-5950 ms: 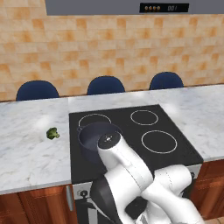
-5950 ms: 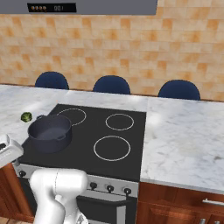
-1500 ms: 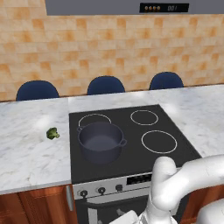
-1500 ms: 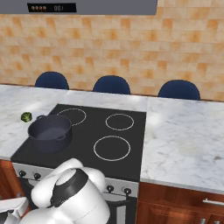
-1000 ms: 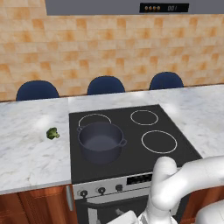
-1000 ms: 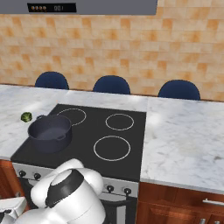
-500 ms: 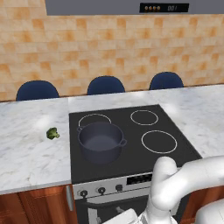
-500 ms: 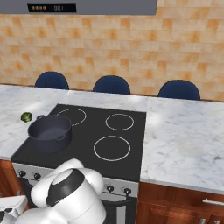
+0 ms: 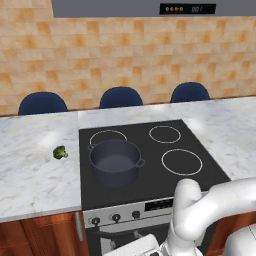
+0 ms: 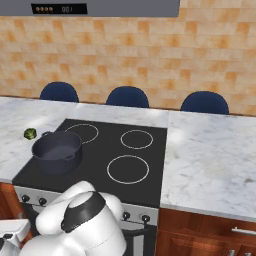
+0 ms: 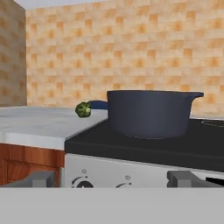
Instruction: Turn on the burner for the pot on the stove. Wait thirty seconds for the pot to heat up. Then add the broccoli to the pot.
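Observation:
The dark blue-grey pot (image 9: pixel 116 161) (image 10: pixel 56 150) stands without a lid on the front-left ring of the black stove (image 9: pixel 150 150) (image 10: pixel 100 150). The green broccoli (image 9: pixel 60 152) (image 10: pixel 30 133) lies on the marble counter just left of the stove. My arm is bent down low in front of the stove's silver panel. In the hand view my gripper (image 11: pixel 113 179) is open and empty, its tips wide apart, level with the dark knobs (image 11: pixel 83 183). Above them are the pot (image 11: pixel 151 113) and the broccoli (image 11: pixel 83 110).
Marble counter (image 9: pixel 30 175) (image 10: pixel 210 155) runs on both sides of the stove. Three blue chair backs (image 9: pixel 121 96) stand behind it against the orange tiled wall. A hood with a display (image 9: pixel 187 8) hangs overhead. Wooden cabinet fronts (image 10: pixel 200 235) sit under the counter.
Six seconds ago the arm was in front of the pot; it has since dropped low in front of the stove panel. Over the last second the arm has moved slightly.

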### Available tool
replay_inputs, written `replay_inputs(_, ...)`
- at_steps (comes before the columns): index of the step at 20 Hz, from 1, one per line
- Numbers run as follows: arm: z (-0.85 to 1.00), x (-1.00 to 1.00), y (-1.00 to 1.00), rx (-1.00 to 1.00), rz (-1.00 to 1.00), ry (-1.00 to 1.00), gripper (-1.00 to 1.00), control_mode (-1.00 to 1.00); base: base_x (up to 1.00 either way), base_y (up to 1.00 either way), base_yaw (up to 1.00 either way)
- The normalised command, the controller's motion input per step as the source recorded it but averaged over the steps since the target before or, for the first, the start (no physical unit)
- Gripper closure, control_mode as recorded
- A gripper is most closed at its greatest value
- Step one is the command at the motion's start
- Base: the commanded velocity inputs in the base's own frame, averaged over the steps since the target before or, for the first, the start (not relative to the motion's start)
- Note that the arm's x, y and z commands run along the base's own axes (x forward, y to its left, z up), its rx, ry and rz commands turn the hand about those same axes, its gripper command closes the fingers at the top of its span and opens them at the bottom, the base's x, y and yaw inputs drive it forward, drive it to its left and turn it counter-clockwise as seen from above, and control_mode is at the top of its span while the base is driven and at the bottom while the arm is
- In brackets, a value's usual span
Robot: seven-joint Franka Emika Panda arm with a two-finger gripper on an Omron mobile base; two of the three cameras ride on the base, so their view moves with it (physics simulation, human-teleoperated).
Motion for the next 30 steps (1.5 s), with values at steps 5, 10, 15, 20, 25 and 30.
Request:
replay_inputs(5,0.15,0.08,0.00,0.02,0.00,0.03,-1.00,-1.00,0.00,0.00,0.00)
replay_inputs(10,0.10,0.10,-0.03,0.03,0.00,0.04,-1.00,-1.00,0.00,0.00,0.00)
replay_inputs(15,0.00,0.01,-0.01,0.00,0.00,0.01,-1.00,-1.00,0.00,0.00,0.00)
replay_inputs(20,0.00,0.03,-0.14,0.00,0.00,0.00,-1.00,-1.00,0.00,0.00,0.00)
replay_inputs(25,0.00,0.00,-0.36,0.00,0.00,0.00,-1.00,-1.00,0.00,0.00,0.00)
replay_inputs(30,0.00,0.04,-0.24,0.01,0.00,0.00,-1.00,-1.00,0.00,0.00,0.00)
